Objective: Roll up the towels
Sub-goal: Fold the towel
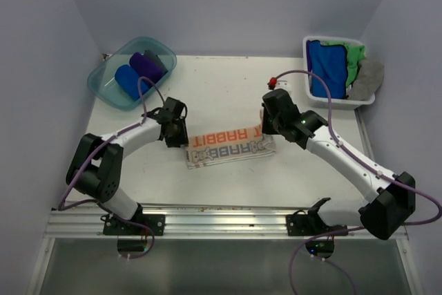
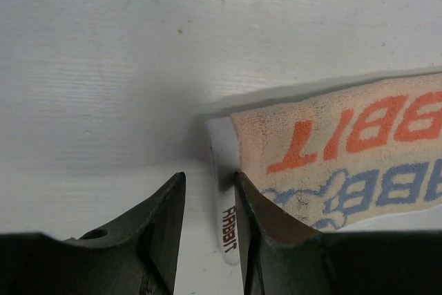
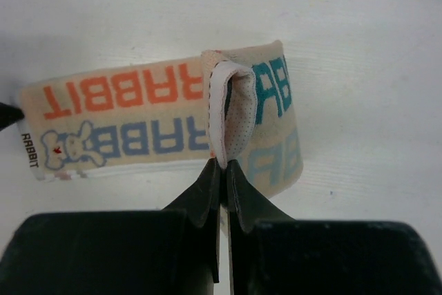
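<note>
Top external: arm bases sit at the near edge. From above, the fingertips of both hands are hard to make out, dark against dark housings. The cream towel (image 1: 228,146) lies mid-bench (image 1: 228,88), folded into a long strip. Its long axis runs left-right and its lettering reads upside down from this camera. The left hand (image 1: 178,137) is at the strip's left end, the right hand (image 1: 267,131) at its right end.

Left wrist: the fingers (image 2: 173,202) stand apart with a narrow gap and bare bench showing between them. The towel's end lies just past the tips, off to one side. Its white label (image 2: 228,229) sits against the inner face of one finger and is partly hidden by it. Cannot tell whether that finger touches the cloth. The rest of the strip is cut off by the frame edge.

Right wrist: the fingers (image 3: 207,184) are together, clamped on the white edge of a flap (image 3: 231,101) turned back over the strip. The flap stands up in a loop and hides part of the teal lettering beneath. The strip runs flat away toward frame left.

Far left: the tub (image 1: 103,91) holds a blue roll (image 1: 128,81) and a purple roll (image 1: 146,63) side by side. Far right: the basket (image 1: 331,101) holds a blue towel (image 1: 324,67), a green towel (image 1: 354,60) and a grey towel (image 1: 368,77), all loose. The grey one hangs over the rim. Their lower parts are hidden inside.
</note>
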